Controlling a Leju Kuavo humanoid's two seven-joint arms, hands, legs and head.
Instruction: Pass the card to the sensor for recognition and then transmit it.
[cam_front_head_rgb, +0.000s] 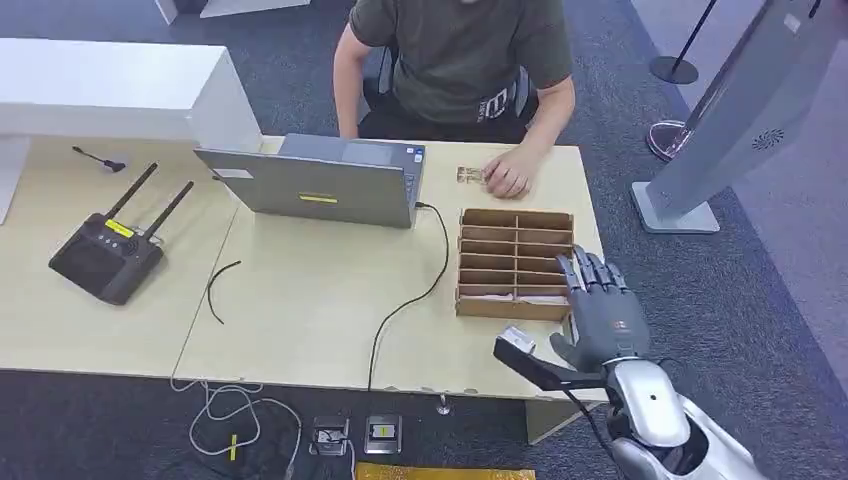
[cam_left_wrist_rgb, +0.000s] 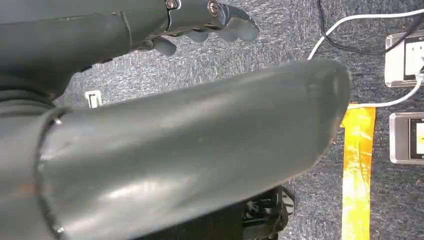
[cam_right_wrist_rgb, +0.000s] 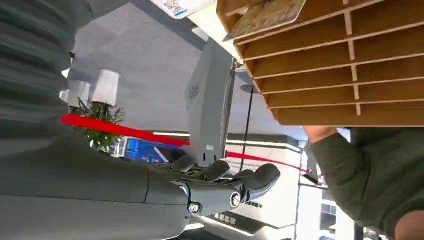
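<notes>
The right hand (cam_front_head_rgb: 600, 315) stands open, fingers spread and empty, beside the wooden rack (cam_front_head_rgb: 515, 262); a person's hand (cam_front_head_rgb: 507, 176) touches the card's edge; the left hand (cam_left_wrist_rgb: 210, 25) hangs with fingers curled

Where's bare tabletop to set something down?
Widest bare patch: between the laptop and the table's near edge, bordered by the short black wire and the laptop's cable. Crowded: right end, with the slotted wooden tray, person's hand, right hand.
</notes>
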